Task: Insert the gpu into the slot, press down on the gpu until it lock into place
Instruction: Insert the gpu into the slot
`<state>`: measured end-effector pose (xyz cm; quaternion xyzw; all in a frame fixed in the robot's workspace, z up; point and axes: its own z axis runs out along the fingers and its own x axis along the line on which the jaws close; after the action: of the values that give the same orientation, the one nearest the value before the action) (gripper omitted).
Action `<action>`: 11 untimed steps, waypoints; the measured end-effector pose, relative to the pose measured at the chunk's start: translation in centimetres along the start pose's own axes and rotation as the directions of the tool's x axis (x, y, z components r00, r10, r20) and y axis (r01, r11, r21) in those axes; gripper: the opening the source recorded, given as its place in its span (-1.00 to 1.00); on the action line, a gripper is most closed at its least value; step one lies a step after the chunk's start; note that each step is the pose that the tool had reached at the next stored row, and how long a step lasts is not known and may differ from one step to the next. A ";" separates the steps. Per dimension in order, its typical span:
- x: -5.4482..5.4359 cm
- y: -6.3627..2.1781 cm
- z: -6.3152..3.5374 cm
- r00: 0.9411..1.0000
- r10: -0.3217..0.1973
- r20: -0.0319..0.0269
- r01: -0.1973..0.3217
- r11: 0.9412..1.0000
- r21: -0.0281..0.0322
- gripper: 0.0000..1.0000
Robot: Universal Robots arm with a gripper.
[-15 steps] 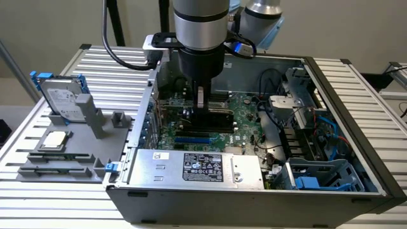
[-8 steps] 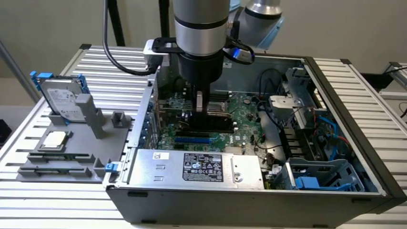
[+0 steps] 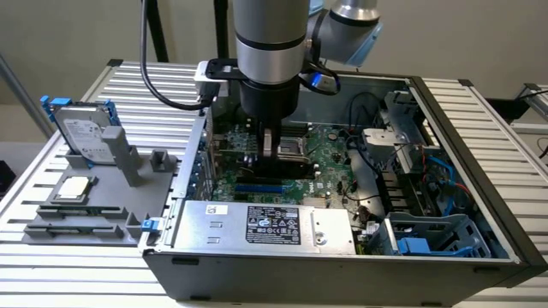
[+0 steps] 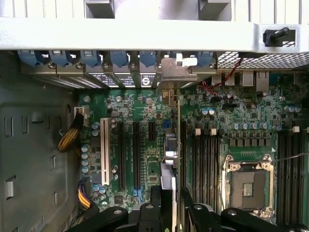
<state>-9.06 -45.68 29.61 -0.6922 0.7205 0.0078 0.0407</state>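
Observation:
The gpu (image 3: 274, 172) is a flat black card standing on edge low over the green motherboard (image 3: 330, 144), inside the open case. In the wrist view I see the gpu (image 4: 170, 145) edge-on, running from between my fingers to its metal bracket (image 4: 176, 72) at the rear slot openings. My gripper (image 3: 271, 151) hangs straight down over the card. In the wrist view the gripper (image 4: 171, 198) straddles the card's near end, and a black fingertip (image 4: 155, 195) lies close against each side. The slot under the card is hidden, so I cannot tell how deep the card sits.
Free black expansion slots (image 4: 136, 154) and a white one (image 4: 105, 150) lie beside the card. Memory slots (image 4: 205, 159) and the CPU socket (image 4: 246, 186) lie on its other side. A silver power-supply box (image 3: 265, 224) fills the case front. A grey fixture (image 3: 81, 212) holding a hard drive (image 3: 81, 131) stands outside.

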 end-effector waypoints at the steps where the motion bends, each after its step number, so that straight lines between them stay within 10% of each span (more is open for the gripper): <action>1: 0.0 0.01 0.12 1.000 0.001 0.000 -0.001 1.000 -0.001 -0.47; 11: 0.1 0.04 0.80 1.000 0.004 -0.001 -0.004 1.000 -0.014 -0.47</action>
<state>-9.06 -45.68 28.80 -0.6910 0.7219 0.0127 0.0355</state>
